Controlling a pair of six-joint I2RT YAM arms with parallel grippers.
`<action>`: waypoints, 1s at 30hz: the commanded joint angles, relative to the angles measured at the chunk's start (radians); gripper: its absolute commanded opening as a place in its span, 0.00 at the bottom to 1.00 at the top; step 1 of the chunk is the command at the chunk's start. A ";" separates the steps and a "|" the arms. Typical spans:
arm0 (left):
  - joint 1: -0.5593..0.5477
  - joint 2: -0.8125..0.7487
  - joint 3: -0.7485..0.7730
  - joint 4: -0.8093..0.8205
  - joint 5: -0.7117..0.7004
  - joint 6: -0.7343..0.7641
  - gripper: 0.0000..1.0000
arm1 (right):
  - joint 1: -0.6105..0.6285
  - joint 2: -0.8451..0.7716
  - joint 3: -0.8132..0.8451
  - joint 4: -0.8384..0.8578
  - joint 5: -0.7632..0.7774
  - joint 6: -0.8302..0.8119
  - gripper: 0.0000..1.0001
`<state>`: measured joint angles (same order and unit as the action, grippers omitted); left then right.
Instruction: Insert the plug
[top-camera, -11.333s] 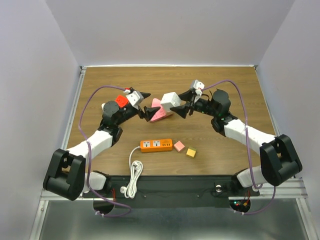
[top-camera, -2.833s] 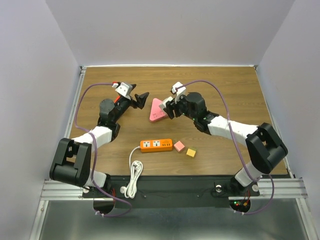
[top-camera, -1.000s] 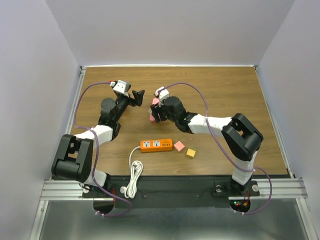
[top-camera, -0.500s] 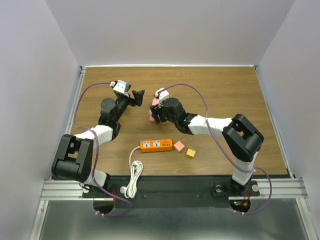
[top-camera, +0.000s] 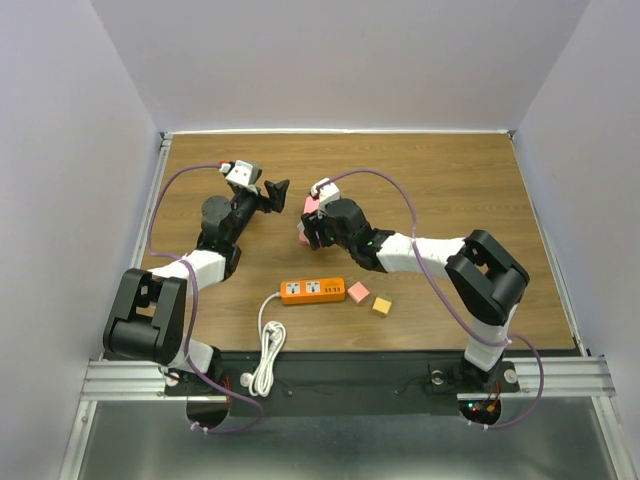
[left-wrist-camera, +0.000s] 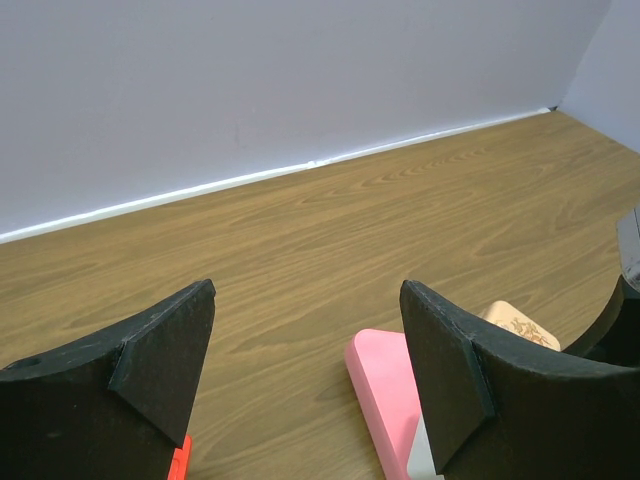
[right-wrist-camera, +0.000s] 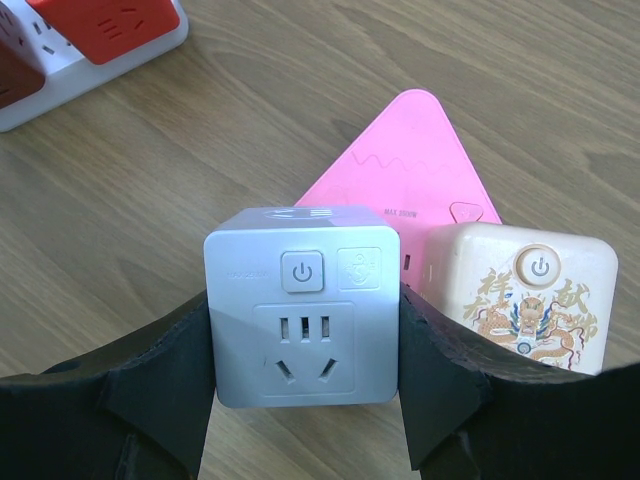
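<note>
Right wrist: R fingers (right-wrist-camera: 150, 390) clamp grey socket cube (right-wrist-camera: 305, 305) both sides; L fingers (left-wrist-camera: 150, 360) spread wide, empty.

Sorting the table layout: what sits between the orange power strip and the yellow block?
A small pink block, between the power strip and yellow block, shown in the top view.

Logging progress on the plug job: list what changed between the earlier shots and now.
The right gripper, clamped on the grey socket cube, swung left with it, its arm now reaching across the table. The left gripper backed off leftward from the pink triangular block and hangs open, empty. The orange power strip, its white cord, the small pink cube and the yellow cube stayed put.
</note>
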<state>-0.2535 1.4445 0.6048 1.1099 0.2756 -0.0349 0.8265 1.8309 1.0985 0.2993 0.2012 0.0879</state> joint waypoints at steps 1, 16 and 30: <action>0.002 0.001 0.041 0.050 -0.006 0.003 0.86 | 0.005 -0.010 0.008 -0.003 0.060 0.012 0.00; 0.002 0.002 0.043 0.047 -0.003 0.003 0.86 | 0.006 0.036 0.034 -0.003 0.076 0.024 0.00; 0.002 0.007 0.046 0.044 -0.003 0.004 0.86 | 0.005 0.085 0.075 -0.031 0.102 0.047 0.00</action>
<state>-0.2535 1.4448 0.6048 1.1099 0.2756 -0.0349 0.8268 1.8729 1.1442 0.3004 0.2684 0.1173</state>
